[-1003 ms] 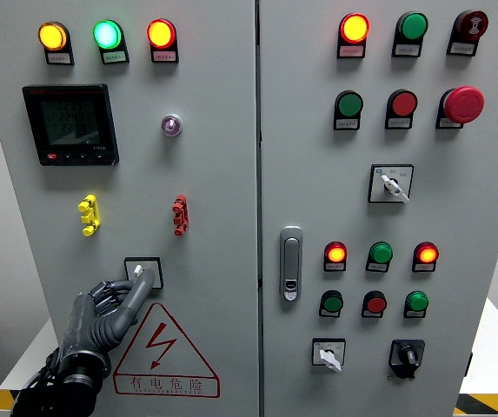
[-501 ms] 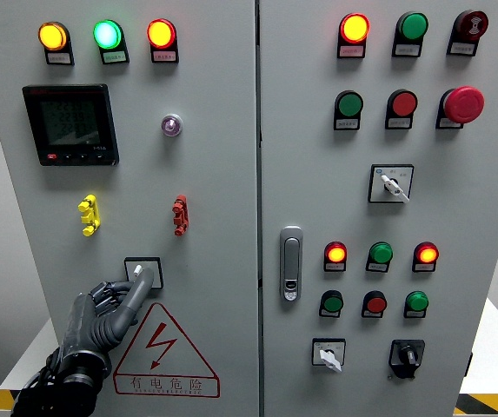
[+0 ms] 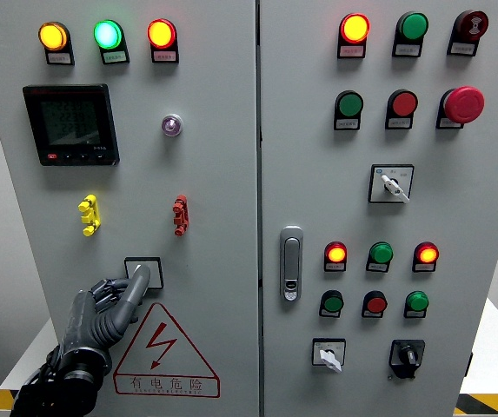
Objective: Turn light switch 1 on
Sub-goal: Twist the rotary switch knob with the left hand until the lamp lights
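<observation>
Grey cabinet doors [image 3: 214,174] fill the head view, studded with lit lamps, push buttons and rotary selectors. Light switch 1 [image 3: 142,271] sits low on the left door, just above the lightning warning sticker [image 3: 163,352]. The left hand [image 3: 105,313] reaches up from the lower left, one extended finger lying over the switch's knob, the other fingers curled and grasping nothing. The switch looks small, rigid and spring-detented; it likely wants a firm fingertip push at the knob. No containers show.
</observation>
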